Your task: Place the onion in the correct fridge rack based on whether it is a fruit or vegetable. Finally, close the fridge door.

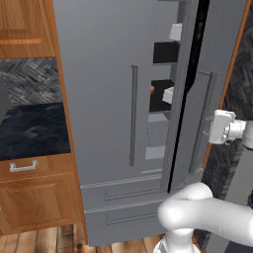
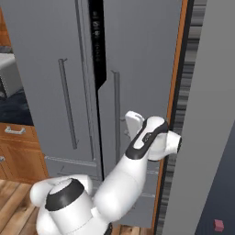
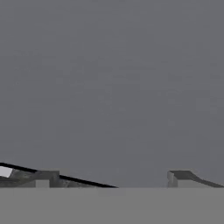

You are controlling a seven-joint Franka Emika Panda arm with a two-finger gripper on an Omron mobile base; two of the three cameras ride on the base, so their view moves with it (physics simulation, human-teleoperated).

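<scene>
While the end effector [image 1: 211,127] presses the fridge door [image 1: 207,74], fingers spread, cabinets [image 1: 34,197] flank left.

Even, flat rendered light, faint shadows, no glare; hand view soft, slightly blurred

Through the gap beside the fridge door [image 1: 106,89], only a sliver of a small orange-brown ball [image 1: 152,89] shows; whether it is the onion cannot be told. The fridge rack [image 1: 160,96] is mostly hidden behind that door. The gripper [image 1: 211,127] faces the door, its jaws too small to read. The door's top is cut off.
</scene>
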